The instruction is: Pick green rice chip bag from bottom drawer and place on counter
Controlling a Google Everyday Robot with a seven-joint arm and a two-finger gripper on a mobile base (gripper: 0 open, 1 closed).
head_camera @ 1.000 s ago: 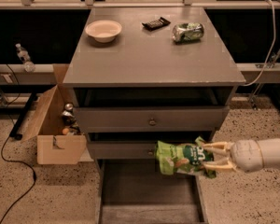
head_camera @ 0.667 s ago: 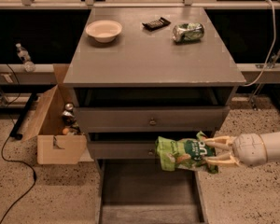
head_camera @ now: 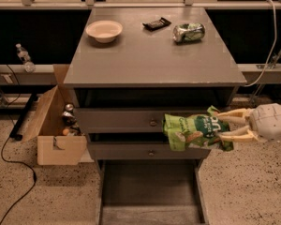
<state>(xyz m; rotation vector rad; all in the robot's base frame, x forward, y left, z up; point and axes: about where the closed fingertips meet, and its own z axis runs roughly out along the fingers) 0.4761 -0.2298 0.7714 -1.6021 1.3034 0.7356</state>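
Speckled floor [head_camera: 253, 191] surrounds the grey counter [head_camera: 154, 60], centre frame. The bottom drawer [head_camera: 147, 191] lies pulled out at lower centre. At centre right the green rice chip bag [head_camera: 192, 131] hangs before the upper drawers, its right end pinched between the gripper's [head_camera: 218, 124] fingers. A bowl [head_camera: 104, 30] and a can [head_camera: 188, 32] sit on the counter.

Counter [head_camera: 154, 60]: bowl [head_camera: 104, 31] near back-left corner; flat dark gadget [head_camera: 157, 23] at back edge, about mid; can [head_camera: 188, 32] on its side near back-right corner, right of gadget. Front half bare.
Below counter: two knobbed drawers [head_camera: 131, 121], then bottom drawer [head_camera: 150, 193] pulled out toward viewer at floor level.
Gripper [head_camera: 216, 124] reaches in from right of cabinet, fingers above and below right end of chip bag [head_camera: 189, 131]. Bag hangs before knobbed drawers' right half, above bottom drawer, apart from it.
Cardboard box [head_camera: 56, 139] on floor, left of cabinet.
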